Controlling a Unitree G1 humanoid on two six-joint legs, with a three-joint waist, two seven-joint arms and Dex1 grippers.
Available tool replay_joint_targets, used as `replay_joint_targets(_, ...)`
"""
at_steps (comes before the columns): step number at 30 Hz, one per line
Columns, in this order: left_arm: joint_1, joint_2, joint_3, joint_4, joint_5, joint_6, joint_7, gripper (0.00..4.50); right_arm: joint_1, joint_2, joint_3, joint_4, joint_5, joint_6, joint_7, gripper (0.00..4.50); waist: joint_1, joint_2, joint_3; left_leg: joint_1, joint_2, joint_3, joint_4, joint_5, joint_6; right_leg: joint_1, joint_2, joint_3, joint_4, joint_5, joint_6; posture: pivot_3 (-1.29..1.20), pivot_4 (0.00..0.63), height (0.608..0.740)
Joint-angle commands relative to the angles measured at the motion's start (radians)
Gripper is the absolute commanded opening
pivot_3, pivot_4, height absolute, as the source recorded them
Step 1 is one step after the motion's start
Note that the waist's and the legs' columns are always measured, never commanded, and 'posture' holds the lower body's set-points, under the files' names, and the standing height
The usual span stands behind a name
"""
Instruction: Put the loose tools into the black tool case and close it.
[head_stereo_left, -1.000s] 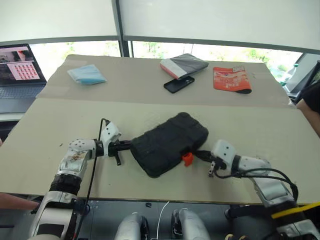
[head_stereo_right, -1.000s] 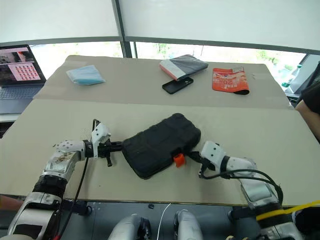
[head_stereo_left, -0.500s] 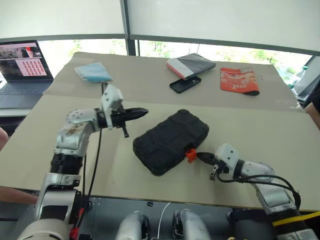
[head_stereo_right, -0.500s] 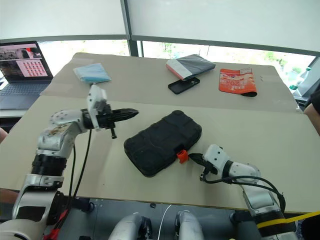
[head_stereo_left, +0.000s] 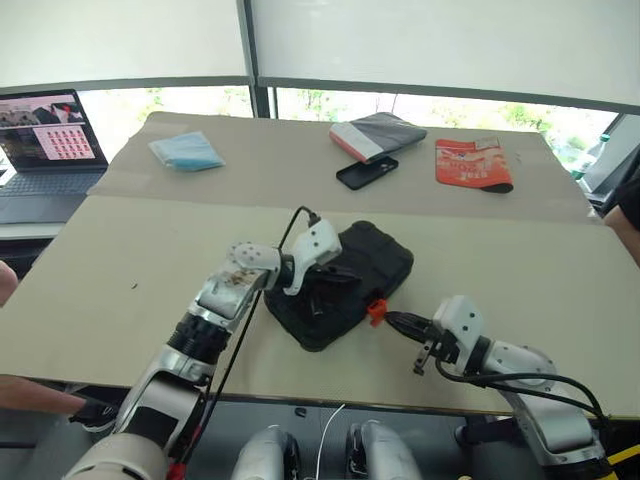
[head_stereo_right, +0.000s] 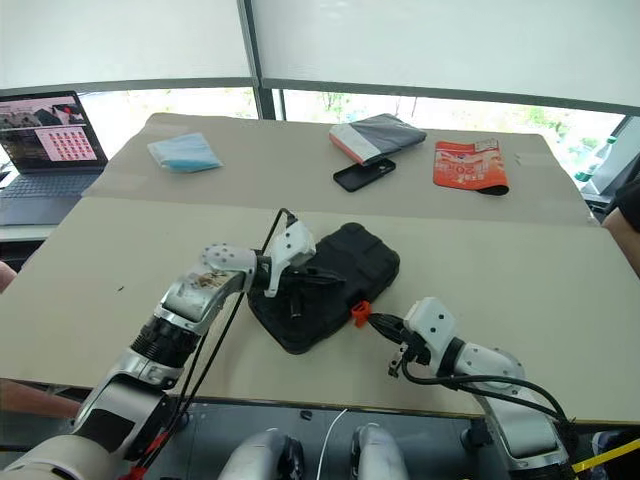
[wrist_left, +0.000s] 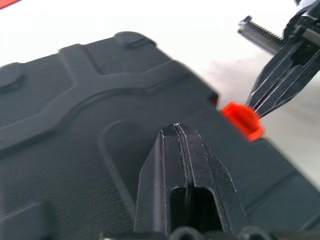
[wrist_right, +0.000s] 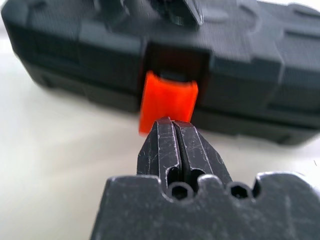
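Two grippers work at a closed black tool case (head_stereo_left: 345, 283) lying slantwise near the front edge of a cardboard-covered desk (head_stereo_left: 120, 260). The left gripper (head_stereo_left: 335, 280), jaws pressed together and holding nothing, sits over the case's ribbed lid; whether its tips touch the plastic cannot be told. The right gripper (head_stereo_left: 395, 320), jaws likewise pressed together and empty, points at the small orange latch (head_stereo_left: 376, 311) on the case's near edge, its tips just beside the latch or touching it. With the lid down, the case's contents are hidden. At the desk's far side lie a black smartphone (head_stereo_left: 362, 172), a grey-and-red packet (head_stereo_left: 375, 133), an orange pouch (head_stereo_left: 472, 163) and a blue face mask (head_stereo_left: 187, 151). A laptop (head_stereo_left: 40, 140), cut off by the frame's edge, stands to the left.
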Motion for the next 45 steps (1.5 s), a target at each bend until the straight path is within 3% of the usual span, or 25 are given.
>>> replay_joint_targets(1,0.047,-0.001,-0.046,0.027,0.015,0.068,0.001,0.02,-0.024,0.0,0.002,-0.014,-0.019,0.028,-0.027,0.0,0.0,0.001,-0.001,0.0,0.0,0.0,0.0,0.0,0.0,0.0,0.0,0.0,0.0,0.0,0.0,0.0,0.15,0.74)
replay_joint_targets(16,0.04,0.012,-0.016,0.049,0.023,0.075,0.021,0.02,-0.098,0.042,0.053,0.038,-0.032,0.065,-0.03,0.0,-0.001,0.004,-0.003,0.0,0.0,0.0,0.0,0.0,0.0,0.0,0.0,0.0,0.0,0.0,0.0,0.0,0.15,0.74)
replay_joint_targets(27,0.011,0.032,0.006,0.119,0.03,0.086,0.015,0.02,-0.13,0.12,-0.016,-0.02,0.05,0.065,-0.045,0.0,-0.018,0.004,-0.003,0.001,0.001,0.0,-0.001,0.001,-0.002,0.0,0.001,0.0,0.001,0.0,0.0,0.0,0.15,0.74)
replay_joint_targets(39,0.028,0.033,-0.02,0.112,0.034,0.108,-0.007,0.02,-0.118,0.103,-0.016,0.008,0.049,0.08,-0.027,0.0,-0.02,0.005,-0.004,0.002,0.0,0.0,-0.002,-0.002,-0.005,0.001,0.0,0.0,0.0,0.0,0.0,0.0,0.15,0.74)
replay_joint_targets(45,0.029,0.04,-0.015,0.11,0.035,0.104,-0.007,0.02,-0.075,0.062,-0.108,-0.047,0.129,0.098,0.004,0.0,-0.018,0.005,-0.004,0.002,0.0,-0.001,-0.002,-0.002,-0.005,0.001,0.0,0.0,0.0,0.0,0.0,0.0,0.15,0.74)
